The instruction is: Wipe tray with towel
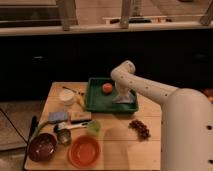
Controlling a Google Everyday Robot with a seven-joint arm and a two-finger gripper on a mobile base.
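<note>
The gripper [124, 95] was down inside the green tray [96, 102], at its right side, on the pale towel [126, 99]; whether it was clamped on the cloth could not be told. The tray sat at the far middle of the wooden surface [120, 142], with an orange ball [107, 88] in its far part. Nearer lay an orange bowl [83, 151], a dark bowl [41, 147] and a green cup [93, 127].

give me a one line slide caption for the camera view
Robot arm reaches into the green tray, its gripper pressing a towel down beside an orange ball.
</note>
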